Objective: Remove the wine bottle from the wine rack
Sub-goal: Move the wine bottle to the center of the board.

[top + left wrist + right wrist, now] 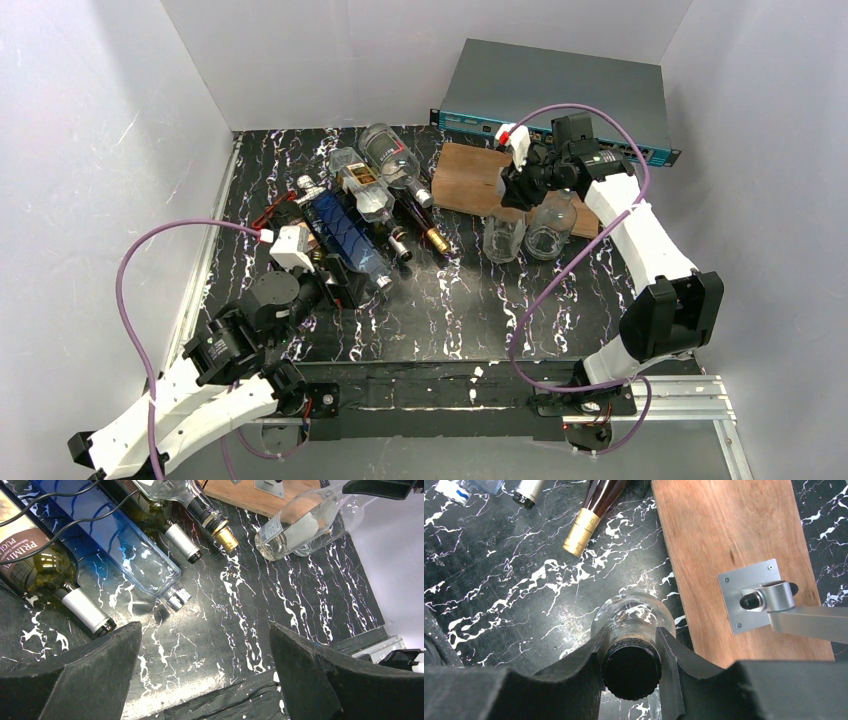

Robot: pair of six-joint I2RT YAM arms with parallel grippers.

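Removal judged nearly complete: from above, right gripper (520, 188) hangs beside wooden board (465, 178); left wrist, left gripper (204, 627) spread, empty, near wine rack (65, 528); right wrist, jaws pinch cap (631, 672) of wine bottle (633, 612) standing upright on table (499, 580), off-rack; release remains.

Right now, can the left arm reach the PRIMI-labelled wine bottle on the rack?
Probably yes. The left gripper is open just in front of the wine bottle, whose white-capped neck pokes out toward it with nothing between. The neck sits off-centre, near one finger.
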